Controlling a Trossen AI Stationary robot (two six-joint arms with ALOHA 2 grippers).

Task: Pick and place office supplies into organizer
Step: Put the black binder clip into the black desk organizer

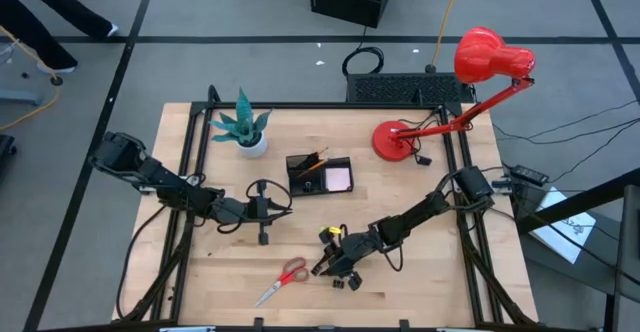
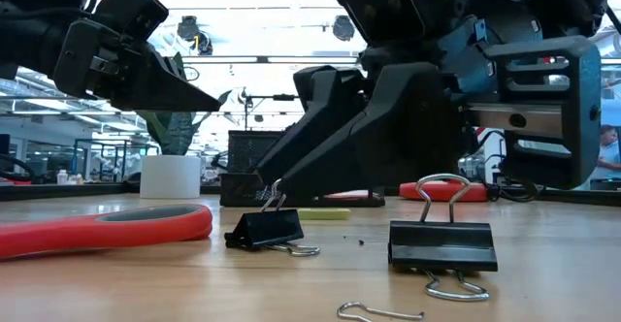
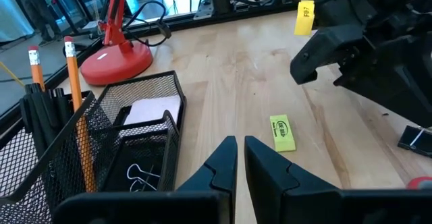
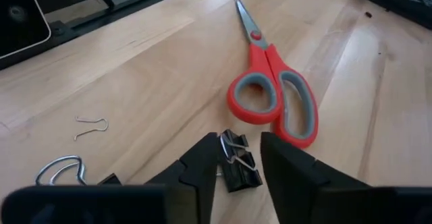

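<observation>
Right gripper [image 4: 239,158]: low over the wooden table [image 1: 420,262], near its front edge, at about 5 o'clock from the table centre in the high view; fingers [image 4: 290,166] spread, standing either side of a binder clip, no contact visible.
Binder clip [image 4: 237,163]: black, resting on the table between the right gripper's fingers, wire handle raised; in the low view it sits at [image 2: 264,229] under the fingertips.
Second binder clip [image 2: 442,245]: black, on the table near the first, apart from it.
Loose wire handle [image 4: 91,124]: lies bare on the wood near the clips.
Scissors [image 4: 270,89]: red-handled, flat on the table, just beyond the clip, blades pointing away from the gripper; at 7 o'clock from the table centre in the high view.
Left gripper [image 3: 235,162]: over the table at 9 o'clock from centre; fingers almost pressed together, holding nothing.
Yellow eraser [image 3: 283,132]: flat on the wood, just ahead of the left gripper.
Organizer [image 1: 318,175]: black mesh tray at 12 o'clock from centre; holds orange pencils [image 3: 73,96], a pale pink sticky-note pad [image 1: 338,179] and a clip [image 3: 140,177].
Red desk lamp [image 1: 400,140]: base at 2 o'clock.
Potted plant [image 1: 243,127]: at 10 o'clock.
</observation>
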